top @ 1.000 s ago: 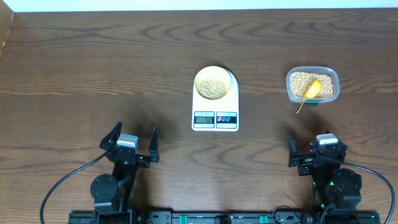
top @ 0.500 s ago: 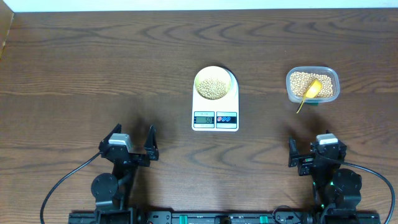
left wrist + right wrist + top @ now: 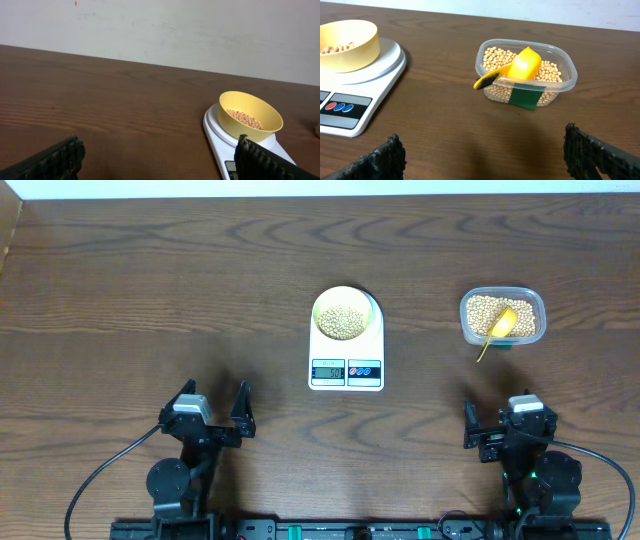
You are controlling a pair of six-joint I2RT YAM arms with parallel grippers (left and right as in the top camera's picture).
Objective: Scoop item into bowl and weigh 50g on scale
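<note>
On the scale (image 3: 346, 358) sits the bowl (image 3: 321, 304) holding beans (image 3: 345, 322); near the table's (image 3: 120, 300) front edge, the left gripper (image 3: 217, 390) and right gripper (image 3: 508, 412) have fingers spread wide, empty.

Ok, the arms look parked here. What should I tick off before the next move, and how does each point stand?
1. bowl sits on the scale: ok.
2. beans are in the bowl: ok.
3. display shows the target weight: cannot tell, digits too small.
4. spoon rests in the tub, handle over the rim: ok.
5. left pincer open, holding nothing: ok.
6. right pincer open, holding nothing: ok.
</note>
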